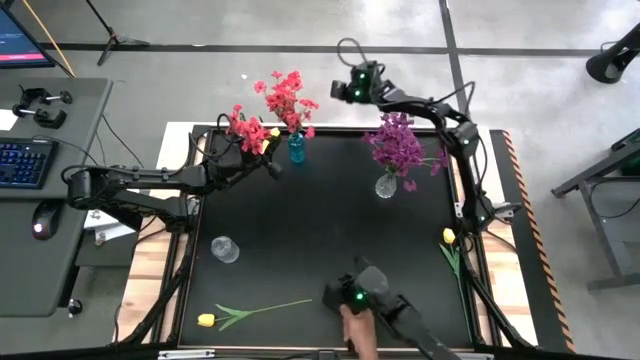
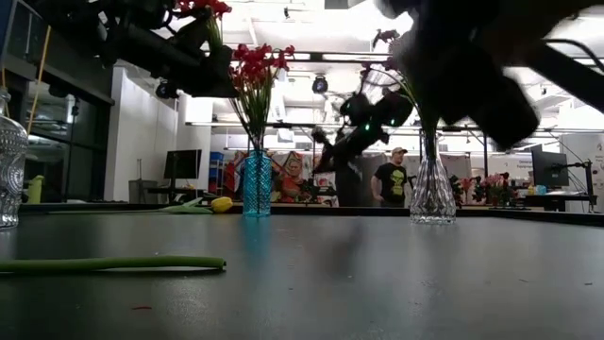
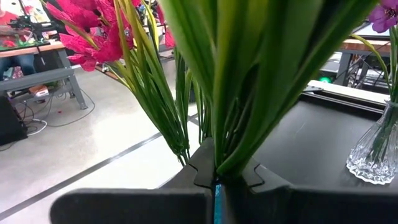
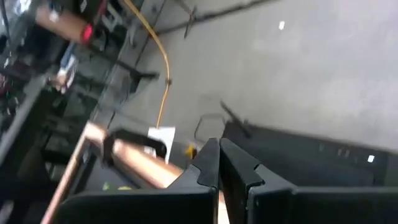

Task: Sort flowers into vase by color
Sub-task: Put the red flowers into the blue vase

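Near edge: your 1st yellow tulip lies flat on the table, bloom toward the left corner.
Left of centre: 1 empty glass vase stands alone, well apart from the other 2.
Right edge: the 2nd yellow tulip lies along the rim, bloom pointing to the back.
Right of centre: the clear vase holds the purple flowers, upright.
Left gripper: you've got it clamped tight on a bunch of green stems, and that's the held red-pink cluster. It hangs over the back left of the table, just beside the blue vase.
Blue vase: it stands near the back edge with the red-pink flowers standing in it.
Right gripper: it's out past the back edge, over the floor. Fingers pressed together, nothing between them.
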